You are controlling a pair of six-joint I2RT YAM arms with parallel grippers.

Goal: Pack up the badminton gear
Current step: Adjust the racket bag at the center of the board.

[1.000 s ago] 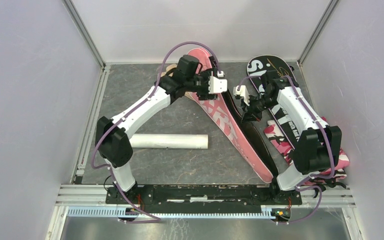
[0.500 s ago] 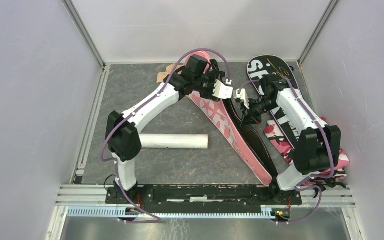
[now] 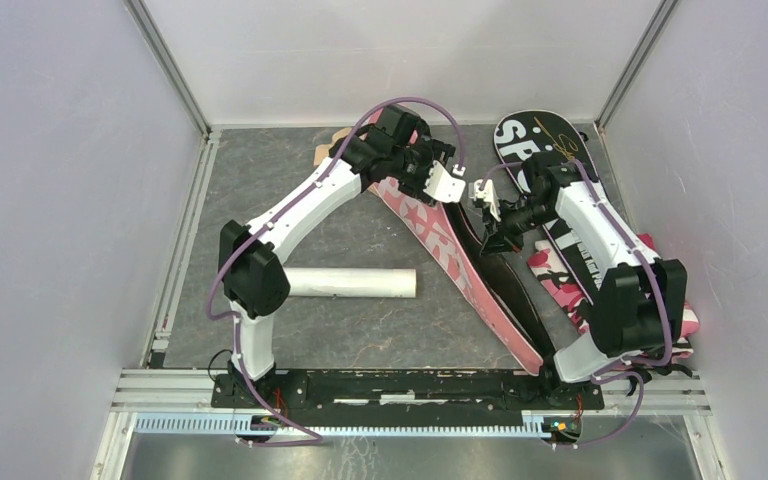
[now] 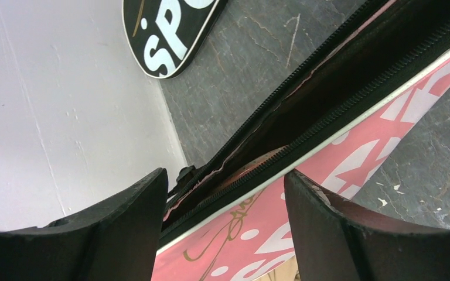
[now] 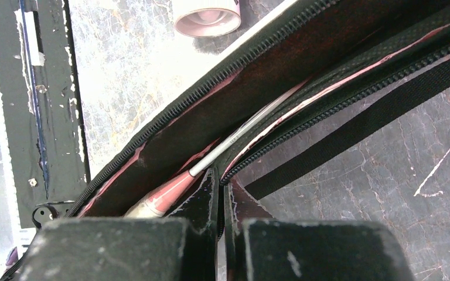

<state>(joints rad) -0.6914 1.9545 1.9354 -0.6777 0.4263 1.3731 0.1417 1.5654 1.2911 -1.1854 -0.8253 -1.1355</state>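
Pink cover (image 3: 440, 235): lay diagonally mid-table, unzipped, racket (image 5: 228, 143) shaft inside.
Right gripper (image 5: 221, 187): pinched together on the zip edge, probably to keep the mouth lifted.
Left gripper (image 4: 225, 187): stood apart astride the opposite edge near the head end, holding nothing, likely poised to grasp.
Tube (image 3: 345, 283): rested well left, unpacked.
Black cover (image 3: 535, 140): lay far right.

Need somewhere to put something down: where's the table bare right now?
Bare table between the white tube and the near rail, left of the pink cover. Crowded on the right: black cover, camouflage cloth, right arm.
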